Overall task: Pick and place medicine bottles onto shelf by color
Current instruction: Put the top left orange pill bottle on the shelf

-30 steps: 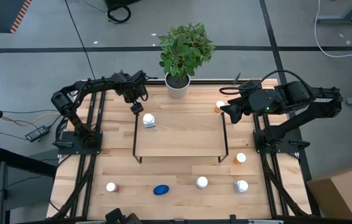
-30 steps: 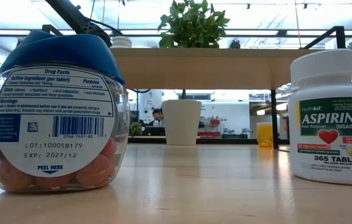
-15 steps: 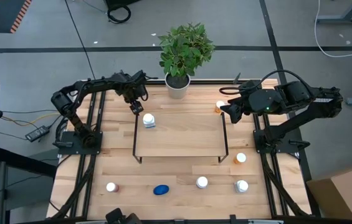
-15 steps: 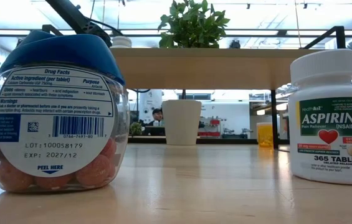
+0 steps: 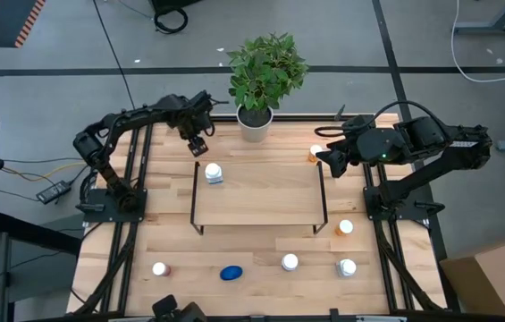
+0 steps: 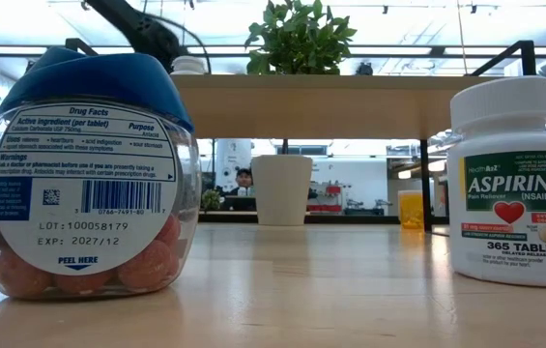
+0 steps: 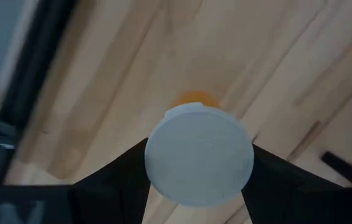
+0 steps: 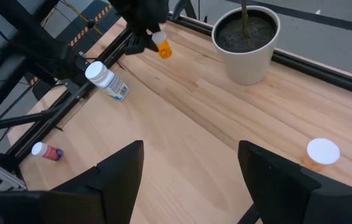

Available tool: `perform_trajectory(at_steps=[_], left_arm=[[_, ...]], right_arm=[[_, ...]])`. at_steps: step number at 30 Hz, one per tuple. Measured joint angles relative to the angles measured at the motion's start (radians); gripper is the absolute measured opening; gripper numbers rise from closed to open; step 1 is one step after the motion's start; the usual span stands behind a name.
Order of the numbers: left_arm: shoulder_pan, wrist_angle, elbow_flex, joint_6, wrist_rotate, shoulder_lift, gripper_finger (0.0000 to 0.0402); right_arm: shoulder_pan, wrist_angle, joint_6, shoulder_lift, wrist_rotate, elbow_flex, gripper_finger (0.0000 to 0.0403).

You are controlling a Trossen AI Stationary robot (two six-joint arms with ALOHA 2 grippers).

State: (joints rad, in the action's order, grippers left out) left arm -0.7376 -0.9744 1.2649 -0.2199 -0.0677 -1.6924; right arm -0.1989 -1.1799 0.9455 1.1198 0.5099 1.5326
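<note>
My left gripper (image 5: 200, 143) is shut on an orange bottle with a white cap (image 7: 199, 158) above the table's far left, just beyond the shelf (image 5: 261, 201); the right wrist view shows the bottle too (image 8: 162, 47). A clear-white bottle (image 5: 213, 172) stands on the shelf's far left corner. My right gripper (image 5: 331, 161) is open and empty beside the shelf's far right corner, near an orange bottle (image 5: 315, 153) standing on the table. An orange bottle (image 5: 345, 227), two white ones (image 5: 347, 266) (image 5: 290, 262), a blue oval one (image 5: 230, 273) and a dark reddish one (image 5: 159, 268) stand near the front. My left gripper pinches the orange bottle at its white cap (image 7: 158, 155), one finger on each side of the cap. The fingers come from above, pointing down along the bottle. The bottle hangs below the fingers, slightly tilted, lifted clear of the table (image 8: 165, 52).
A white plant pot (image 5: 254, 121) stands at the table's far edge between the two arms. In the low view the blue oval bottle (image 6: 89, 174) and an aspirin bottle (image 6: 512, 184) stand close in front, with the shelf's top (image 6: 321, 101) behind them.
My left gripper has gone up and a little toward the table's far edge, away from the white bottle on the shelf. The right arm has kept still.
</note>
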Motion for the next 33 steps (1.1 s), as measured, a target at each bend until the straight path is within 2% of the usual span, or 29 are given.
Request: perform_trajectory(at_steps=[6, 14, 21, 29, 33], left_arm=[[0.0, -0.136, 0.158, 0.004, 0.0, 0.0, 0.0223], [0.018, -0.324, 0.345, 0.053, 0.001, 0.001, 0.0207], [0.098, -0.423, 0.472, 0.078, 0.001, 0.002, 0.023], [0.195, -0.508, 0.62, 0.137, 0.001, 0.002, 0.0206], [0.245, -0.525, 0.704, 0.165, 0.001, 0.002, 0.0218]], right_arm=[[0.0, 0.0, -0.009, 0.0, 0.007, 0.0, 0.0269], [0.0, 0.0, -0.033, 0.0, 0.016, 0.0, 0.0269], [0.0, 0.0, -0.047, 0.0, 0.04, 0.0, 0.0269], [0.0, 0.0, -0.039, 0.0, 0.04, 0.0, 0.0269], [0.0, 0.0, -0.039, 0.0, 0.04, 0.0, 0.0269]])
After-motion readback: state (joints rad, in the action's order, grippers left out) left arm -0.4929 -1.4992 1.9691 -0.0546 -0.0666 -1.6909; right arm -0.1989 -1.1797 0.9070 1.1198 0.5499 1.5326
